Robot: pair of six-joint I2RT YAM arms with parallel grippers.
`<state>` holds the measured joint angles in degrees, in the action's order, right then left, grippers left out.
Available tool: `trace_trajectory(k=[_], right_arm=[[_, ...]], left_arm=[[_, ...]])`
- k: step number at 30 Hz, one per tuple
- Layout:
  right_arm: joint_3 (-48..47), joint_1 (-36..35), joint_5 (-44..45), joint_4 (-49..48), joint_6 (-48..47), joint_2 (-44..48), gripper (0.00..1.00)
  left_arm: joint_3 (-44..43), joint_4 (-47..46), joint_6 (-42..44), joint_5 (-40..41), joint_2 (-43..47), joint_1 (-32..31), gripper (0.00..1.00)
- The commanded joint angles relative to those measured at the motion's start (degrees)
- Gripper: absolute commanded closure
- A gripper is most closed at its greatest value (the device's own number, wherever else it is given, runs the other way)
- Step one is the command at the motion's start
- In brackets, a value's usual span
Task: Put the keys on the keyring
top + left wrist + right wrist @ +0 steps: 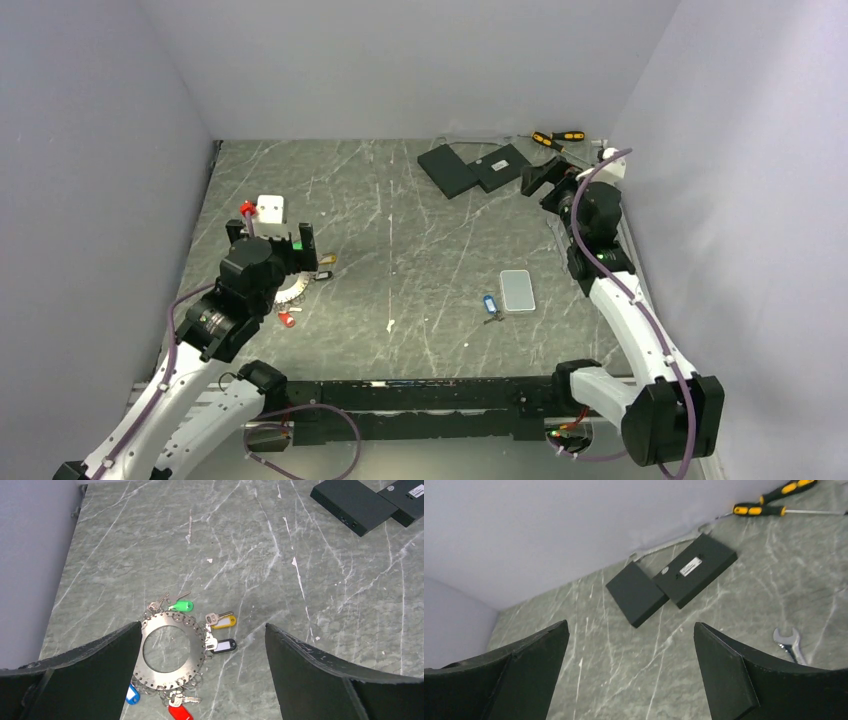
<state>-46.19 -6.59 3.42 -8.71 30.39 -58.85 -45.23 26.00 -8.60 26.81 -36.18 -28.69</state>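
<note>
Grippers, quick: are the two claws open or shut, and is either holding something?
Left gripper: open, holding nothing; the keyring lies below it.
Right gripper: open, holding nothing.

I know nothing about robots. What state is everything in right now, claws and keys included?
keyring, flat on the table, small keys fanned around it.
left gripper, open, empty, over the keyring.
right gripper, open, empty.
blue-tagged key, loose on the table, beside the pale slab.
screwdrivers, lying on the table, untouched.
</note>
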Motion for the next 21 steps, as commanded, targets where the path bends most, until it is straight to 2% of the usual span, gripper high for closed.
trace_trajectory(k=[1, 4, 7, 10, 16, 21], right_arm=[[1.43, 0.0, -7.34, -3.76, 2.75, 0.4, 0.0], [2.39, -1.02, -11.75, -6.87, 4.96, -1.0, 0.0], [-0.3, -4.73, -10.66, -3.99, 3.28, -4.11, 0.0], [-2.87, -9.39, -8.56, -1.51, 2.08, -6.75, 0.0], [-4.7, -22.39, -7.7, -5.12, 3.09, -14.03, 0.0], [-9.31, -29.4, -7.12, -4.85, 3.09, -22.47, 0.0]], left_arm=[[-0.61, -1.3, 0.65, 0.53, 1.05, 0.32, 0.03], [-0.47, -1.51, 0.69, 0.42, 1.46, 0.34, 0.03], [-0.71, -1.32, 0.61, 0.14, 1.31, 0.3, 0.03], [-0.73, -1.23, 0.52, 0.1, 1.45, 0.3, 0.03], [-0.71, -1.16, 0.6, 0.68, 1.68, 0.3, 0.03], [-0.57, -1.11, 0.76, 1.61, 2.46, 0.3, 0.03]])
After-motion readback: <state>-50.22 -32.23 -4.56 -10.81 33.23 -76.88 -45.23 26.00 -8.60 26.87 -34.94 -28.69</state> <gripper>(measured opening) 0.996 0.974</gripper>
